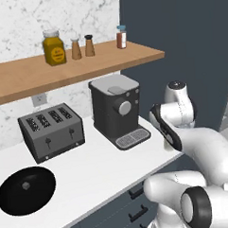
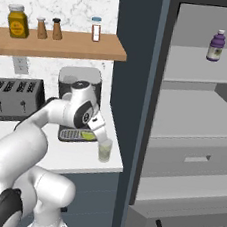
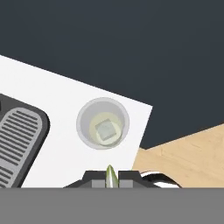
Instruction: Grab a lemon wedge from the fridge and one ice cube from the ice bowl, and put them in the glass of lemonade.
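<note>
no text, brand, number or sign can be read anywhere. the yellow jar [image 1: 54, 48] on the wooden shelf [image 1: 33, 72] carries small dark print on its round label, too blurred to make out. the small red-and-white bottle [image 1: 121, 38] at the shelf's end has a pale label with nothing legible on it. the purple bottle [image 2: 216, 46] on a fridge [image 2: 195, 120] shelf shows a white label band, also unreadable. the coffee machine [image 1: 116, 111] and the toaster [image 1: 51, 131] on the table [image 1: 100, 173] bear knobs and levers without any lettering that can be told.
</note>
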You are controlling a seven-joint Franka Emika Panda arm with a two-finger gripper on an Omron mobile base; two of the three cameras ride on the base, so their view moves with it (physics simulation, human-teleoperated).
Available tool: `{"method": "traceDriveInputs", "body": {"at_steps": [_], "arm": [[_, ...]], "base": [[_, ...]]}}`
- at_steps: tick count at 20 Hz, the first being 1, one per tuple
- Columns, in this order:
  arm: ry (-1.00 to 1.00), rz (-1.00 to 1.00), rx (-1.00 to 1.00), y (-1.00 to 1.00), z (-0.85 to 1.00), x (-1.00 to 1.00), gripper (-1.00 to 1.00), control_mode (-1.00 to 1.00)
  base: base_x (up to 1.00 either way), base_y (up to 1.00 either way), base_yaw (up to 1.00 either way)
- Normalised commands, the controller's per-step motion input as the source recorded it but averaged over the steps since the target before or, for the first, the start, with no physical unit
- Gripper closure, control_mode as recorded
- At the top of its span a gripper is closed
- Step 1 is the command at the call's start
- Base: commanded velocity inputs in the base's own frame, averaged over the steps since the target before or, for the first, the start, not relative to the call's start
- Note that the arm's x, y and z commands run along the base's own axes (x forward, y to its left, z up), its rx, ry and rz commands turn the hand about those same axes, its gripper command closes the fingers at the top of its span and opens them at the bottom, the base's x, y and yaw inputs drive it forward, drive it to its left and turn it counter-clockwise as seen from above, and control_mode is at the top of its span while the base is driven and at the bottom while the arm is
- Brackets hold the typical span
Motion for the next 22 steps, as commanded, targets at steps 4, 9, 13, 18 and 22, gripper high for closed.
{"method": "traceDriveInputs", "body": {"at_steps": [4, 9, 13, 18, 22], "arm": [[0.12, 0.00, 0.00, 0.00, -0.16, 0.41, 1.00, -1.00], [0.09, 0.03, 0.00, -0.10, -0.18, 0.06, 1.00, -1.00], [0.01, 0.07, 0.00, -0.29, -0.11, 0.07, 1.00, -1.00], [0.00, 0.00, 0.00, -0.11, -0.01, 0.02, 1.00, -1.00], [0.00, 0.00, 0.00, -0.11, -0.01, 0.06, 1.00, -1.00]], "base": [[0.00, 0.00, 0.00], [0.00, 0.00, 0.00], [0.00, 0.00, 0.00], [0.00, 0.00, 0.00], [0.00, 0.00, 0.00]]}}
